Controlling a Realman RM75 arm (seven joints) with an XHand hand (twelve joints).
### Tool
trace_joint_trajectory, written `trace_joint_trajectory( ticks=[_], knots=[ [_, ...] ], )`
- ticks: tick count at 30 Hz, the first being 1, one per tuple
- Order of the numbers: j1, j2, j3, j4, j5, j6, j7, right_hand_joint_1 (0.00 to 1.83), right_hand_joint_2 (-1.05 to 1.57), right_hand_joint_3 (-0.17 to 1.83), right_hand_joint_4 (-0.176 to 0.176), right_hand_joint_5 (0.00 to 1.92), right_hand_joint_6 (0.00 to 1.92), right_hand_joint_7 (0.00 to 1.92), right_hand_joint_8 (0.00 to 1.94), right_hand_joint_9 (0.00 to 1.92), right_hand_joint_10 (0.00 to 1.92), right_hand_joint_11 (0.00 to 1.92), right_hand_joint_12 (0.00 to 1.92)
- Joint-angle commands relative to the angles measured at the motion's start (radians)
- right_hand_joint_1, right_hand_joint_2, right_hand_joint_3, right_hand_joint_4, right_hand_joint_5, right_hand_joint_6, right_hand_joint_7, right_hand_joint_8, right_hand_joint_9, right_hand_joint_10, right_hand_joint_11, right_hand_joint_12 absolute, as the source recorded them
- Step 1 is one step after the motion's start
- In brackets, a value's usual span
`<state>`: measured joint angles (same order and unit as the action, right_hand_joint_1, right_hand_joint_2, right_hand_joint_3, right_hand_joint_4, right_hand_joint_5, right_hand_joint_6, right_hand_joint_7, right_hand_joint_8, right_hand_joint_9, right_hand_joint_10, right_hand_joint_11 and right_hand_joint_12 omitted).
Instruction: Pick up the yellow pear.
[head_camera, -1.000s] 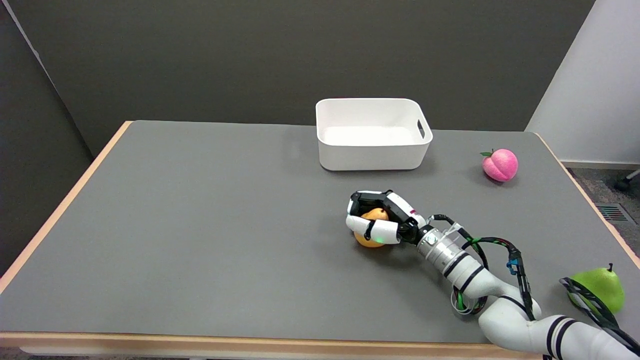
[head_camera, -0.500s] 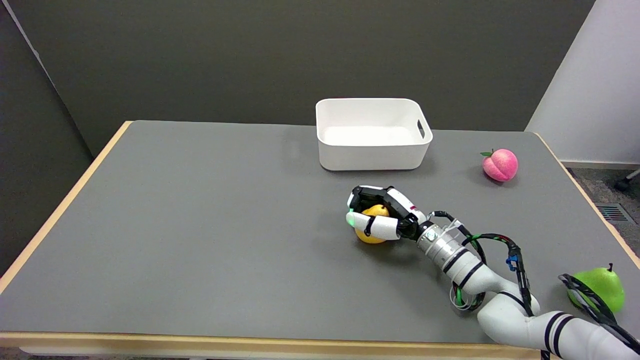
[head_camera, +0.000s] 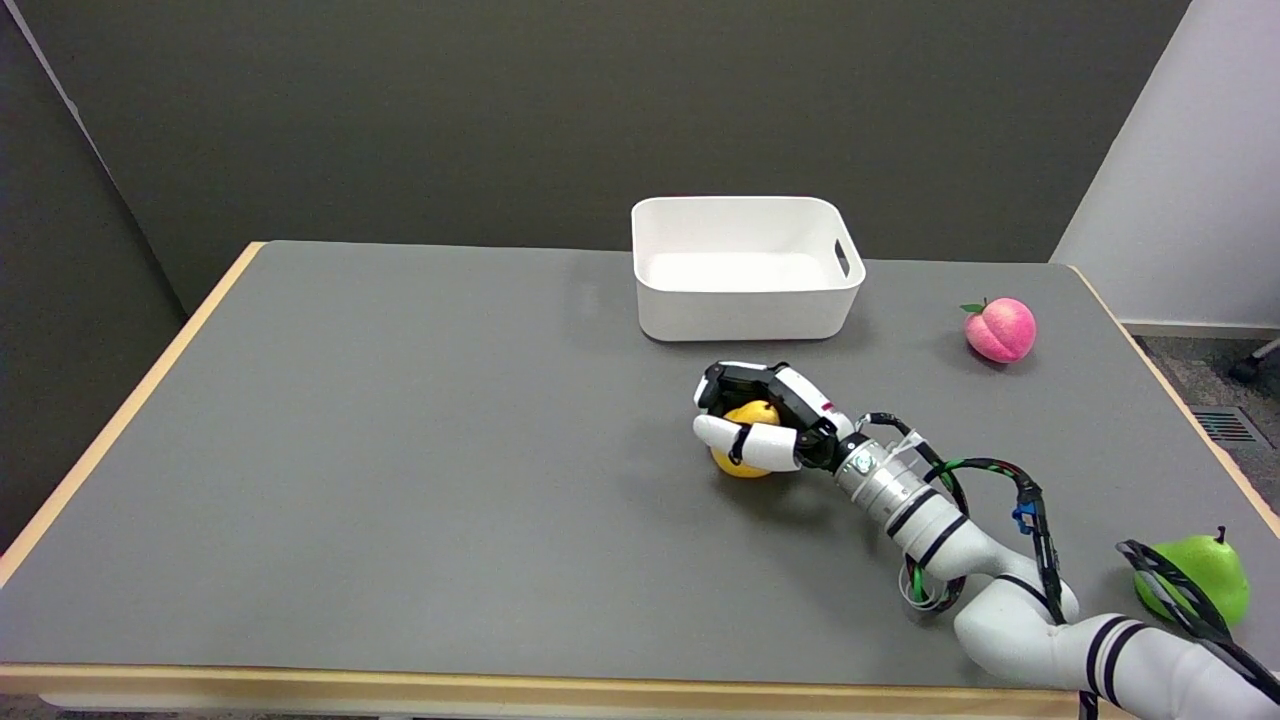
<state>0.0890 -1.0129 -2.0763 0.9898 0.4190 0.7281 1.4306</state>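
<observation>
Head view, item one: my right hand, fingers wrapped round the pear, mid-counter before the bin. Step: lift, grasp apparently made. Next, I judge: raise straight, grip firm.

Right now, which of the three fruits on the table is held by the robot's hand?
The yellow pear, at mid-table: the right hand grips it. The pink peach and the green pear lie apart, untouched, toward the table's right side.
</observation>
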Motion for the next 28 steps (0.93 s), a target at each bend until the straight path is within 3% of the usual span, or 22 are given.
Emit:
trace_joint_trajectory(
  ticks=[1,15,28],
  knots=[
    [0.008,-0.003,0.009,-0.012,0.000,0.027,0.000,1.19,1.01,0.56,-0.170,0.62,1.45,0.82,1.63,0.86,1.92,0.44,1.92],
    [0.066,0.001,0.079,-0.029,-0.002,0.100,-0.005,1.20,0.98,0.62,-0.173,0.62,1.47,0.83,1.64,0.85,1.92,0.70,1.92],
    [0.268,0.020,0.127,-0.064,-0.006,0.086,-0.099,1.19,0.97,0.64,-0.162,0.63,1.48,0.83,1.64,0.86,1.92,0.74,1.92]
  ],
)
